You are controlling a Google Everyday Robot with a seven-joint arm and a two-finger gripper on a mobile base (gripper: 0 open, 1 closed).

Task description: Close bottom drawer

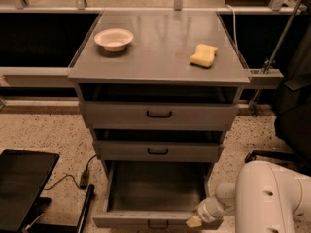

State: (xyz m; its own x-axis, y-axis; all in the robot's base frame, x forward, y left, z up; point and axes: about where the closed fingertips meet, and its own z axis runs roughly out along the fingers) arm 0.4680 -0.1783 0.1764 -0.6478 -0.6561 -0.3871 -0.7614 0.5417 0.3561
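Three grey metal drawers in one cabinet: the open, bare bottom drawer [155, 191], with the one pale end effector [194, 221] at its front right corner, and the middle drawer [158, 151] and top drawer [155, 114] above the end effector. Higher still, the one grey tabletop [160, 62] carries one white round bowl [113, 39] and one yellow sponge [204, 55].

— How does the light look from where you sit?
— You have a dim, warm, yellowish scene. Light comes from above and far. The cabinet top [160, 67] carries a pale sheen, and the bowl [113, 39] and sponge [204, 55] cast short, soft shadows close beneath them.
— And lower down?
— Your view is darker there. Shadow fills the bottom drawer [155, 191]. The gripper [194, 221], near, at that drawer's front right corner, catches some light, and the white arm [269, 198] looks brightest.
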